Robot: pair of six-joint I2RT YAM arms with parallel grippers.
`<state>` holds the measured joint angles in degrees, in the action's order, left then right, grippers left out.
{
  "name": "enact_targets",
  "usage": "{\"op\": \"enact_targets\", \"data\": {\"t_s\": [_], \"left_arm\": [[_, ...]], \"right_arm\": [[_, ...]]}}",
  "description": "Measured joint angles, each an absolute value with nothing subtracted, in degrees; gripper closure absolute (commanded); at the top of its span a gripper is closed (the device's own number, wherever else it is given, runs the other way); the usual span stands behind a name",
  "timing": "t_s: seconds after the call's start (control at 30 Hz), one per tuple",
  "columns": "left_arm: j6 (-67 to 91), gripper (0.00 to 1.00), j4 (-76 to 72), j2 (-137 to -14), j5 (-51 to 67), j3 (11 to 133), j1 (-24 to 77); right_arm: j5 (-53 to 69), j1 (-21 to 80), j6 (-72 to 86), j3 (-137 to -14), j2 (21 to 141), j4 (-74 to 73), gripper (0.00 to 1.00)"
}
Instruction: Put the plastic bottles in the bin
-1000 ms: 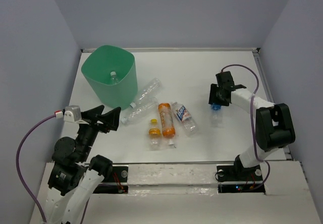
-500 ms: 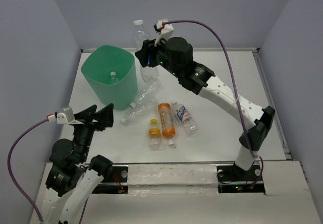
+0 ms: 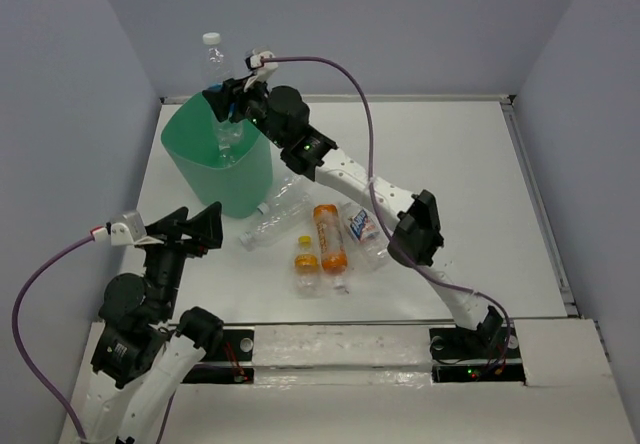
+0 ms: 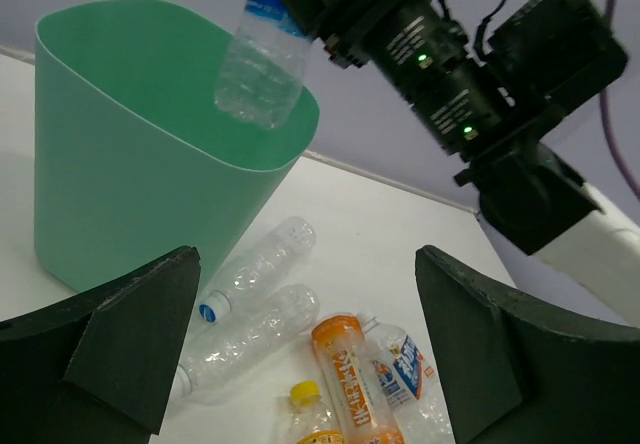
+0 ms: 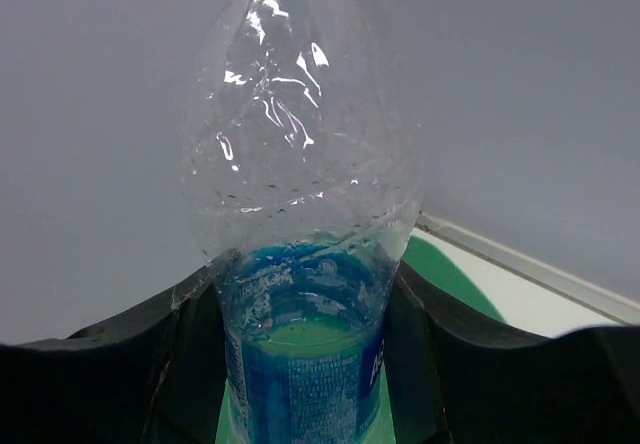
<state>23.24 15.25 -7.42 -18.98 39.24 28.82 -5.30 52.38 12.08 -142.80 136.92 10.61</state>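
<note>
My right gripper (image 3: 224, 104) is shut on a clear bottle with a blue label (image 3: 214, 64) and holds it upright above the mint-green bin (image 3: 178, 147). In the right wrist view the bottle (image 5: 300, 194) fills the gap between my fingers (image 5: 120, 374), with the green bin (image 5: 452, 276) below. One bottle (image 3: 228, 150) lies inside the bin. My left gripper (image 3: 200, 226) is open and empty near the bin's front. In its view (image 4: 308, 334) I see the bin (image 4: 120, 164), the held bottle (image 4: 262, 59), two clear bottles (image 4: 255, 269), and an orange bottle (image 4: 355, 384).
On the table right of the bin lie two clear bottles (image 3: 285, 196), an orange bottle (image 3: 329, 236), a blue and red-white labelled bottle (image 3: 362, 232) and a short yellow-capped bottle (image 3: 305, 264). The right arm (image 3: 400, 214) stretches across above them. Grey walls enclose the table.
The right arm has swung from the table's right side to the far left, carrying the blue-labelled bottle up over the bin. The left gripper has barely moved.
</note>
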Motion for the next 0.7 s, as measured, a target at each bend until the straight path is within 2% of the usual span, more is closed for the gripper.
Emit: {"op": "enact_targets", "data": {"t_s": [0.03,0.07,0.13,0.33,0.53,0.7], "left_arm": [[23.24,0.02,15.25,-7.46,-18.98,39.24,28.82],[23.24,0.02,15.22,-7.53,-19.00,39.24,28.82],[23.24,0.02,15.20,-7.64,-18.98,39.24,28.82],[22.90,0.02,14.79,-8.62,-18.11,39.22,28.75],[22.37,0.01,12.86,-10.74,-14.15,38.89,27.42],[24.86,0.01,12.32,-17.50,-5.54,38.74,27.14]], "right_arm": [[-5.32,52.49,12.01,-143.70,139.09,11.68,0.35],[-5.30,52.58,11.99,-144.03,140.49,12.29,0.13],[-5.02,52.60,11.94,-144.07,142.43,12.40,0.05],[-3.11,52.60,11.44,-143.35,142.87,12.32,0.02],[-1.91,52.60,11.14,-138.52,135.70,11.97,0.05],[-3.46,52.60,10.28,-117.30,118.41,12.03,0.07]]}}
